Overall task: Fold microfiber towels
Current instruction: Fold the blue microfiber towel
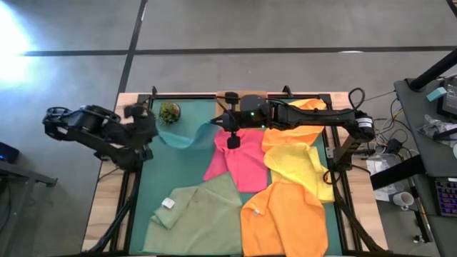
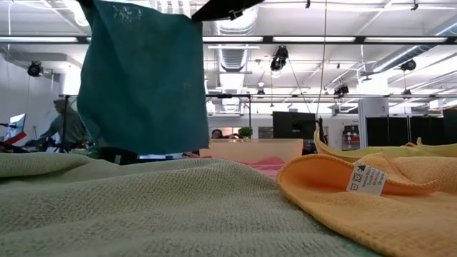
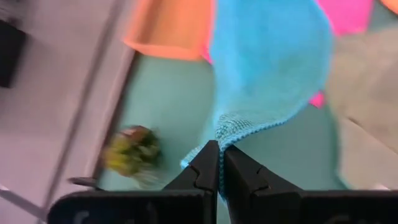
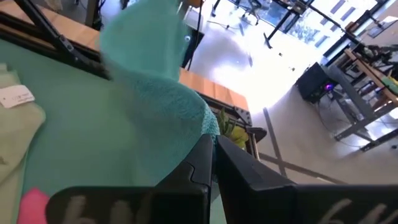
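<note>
Teal towel (image 1: 182, 134) hangs in the air over the bench's far end, stretched between both arms. Left end effector (image 3: 219, 163) clamped on one corner; right end effector (image 4: 212, 147) clamped on the neighbouring corner.

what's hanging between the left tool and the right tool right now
The teal towel spans between the left tool and the right tool, each pinching an edge, seen in the high view.
</note>
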You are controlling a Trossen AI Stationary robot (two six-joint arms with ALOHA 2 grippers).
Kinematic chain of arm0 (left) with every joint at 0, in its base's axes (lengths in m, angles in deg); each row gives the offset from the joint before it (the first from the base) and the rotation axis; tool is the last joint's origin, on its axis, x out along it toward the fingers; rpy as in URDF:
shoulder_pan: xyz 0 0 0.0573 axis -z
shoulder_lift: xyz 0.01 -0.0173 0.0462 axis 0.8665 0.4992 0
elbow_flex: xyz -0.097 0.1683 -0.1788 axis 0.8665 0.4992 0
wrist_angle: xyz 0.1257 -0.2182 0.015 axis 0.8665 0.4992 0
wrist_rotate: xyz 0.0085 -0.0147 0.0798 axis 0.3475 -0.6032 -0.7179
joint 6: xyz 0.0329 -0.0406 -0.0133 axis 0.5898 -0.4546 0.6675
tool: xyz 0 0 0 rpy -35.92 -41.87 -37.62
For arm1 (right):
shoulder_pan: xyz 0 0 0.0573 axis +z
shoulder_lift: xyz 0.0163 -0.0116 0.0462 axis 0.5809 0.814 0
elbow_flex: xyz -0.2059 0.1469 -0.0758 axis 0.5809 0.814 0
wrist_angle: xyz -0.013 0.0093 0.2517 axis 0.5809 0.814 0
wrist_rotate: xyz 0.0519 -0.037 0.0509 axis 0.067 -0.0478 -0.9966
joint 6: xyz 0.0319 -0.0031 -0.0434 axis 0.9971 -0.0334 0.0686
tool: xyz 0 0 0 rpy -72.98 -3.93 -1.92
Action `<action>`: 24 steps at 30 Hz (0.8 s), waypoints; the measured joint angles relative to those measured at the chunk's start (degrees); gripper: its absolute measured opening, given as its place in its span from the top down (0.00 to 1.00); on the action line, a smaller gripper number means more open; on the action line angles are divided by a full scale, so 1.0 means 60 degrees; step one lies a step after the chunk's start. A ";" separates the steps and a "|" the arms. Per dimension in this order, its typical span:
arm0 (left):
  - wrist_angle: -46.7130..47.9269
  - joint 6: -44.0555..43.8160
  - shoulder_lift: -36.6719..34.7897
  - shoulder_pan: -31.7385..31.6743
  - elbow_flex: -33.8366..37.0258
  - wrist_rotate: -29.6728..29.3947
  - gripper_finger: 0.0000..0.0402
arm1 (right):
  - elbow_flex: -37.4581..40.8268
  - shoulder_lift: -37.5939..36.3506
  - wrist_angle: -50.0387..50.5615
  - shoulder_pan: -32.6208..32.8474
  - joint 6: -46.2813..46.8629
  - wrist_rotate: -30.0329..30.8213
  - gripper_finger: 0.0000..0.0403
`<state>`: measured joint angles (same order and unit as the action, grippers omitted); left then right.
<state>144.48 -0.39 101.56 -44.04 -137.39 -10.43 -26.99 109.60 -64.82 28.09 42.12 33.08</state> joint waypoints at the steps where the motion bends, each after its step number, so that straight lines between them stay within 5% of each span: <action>1: 0.0000 -0.0130 0.0137 0.0000 0.0044 0.0372 1.00 | 0.0000 0.0004 0.0007 0.0000 0.0000 -0.0003 0.98; 7: 0.0000 -0.0415 0.0935 -0.0007 0.0222 0.1876 1.00 | 0.0000 0.0007 0.0004 -0.0016 0.0015 -0.0003 0.98; 15: -0.0001 -0.0279 0.1288 -0.0467 0.0260 0.2319 1.00 | 0.0000 0.0011 0.0015 -0.0018 0.0095 -0.0003 0.98; 24: 0.0006 0.0595 -0.0115 -0.2415 0.1240 0.2329 1.00 | 0.0000 0.0011 0.0014 -0.0018 0.0105 -0.0003 0.98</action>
<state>144.52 3.18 100.87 -58.53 -129.95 3.55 -26.99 109.67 -64.73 27.98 42.75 33.06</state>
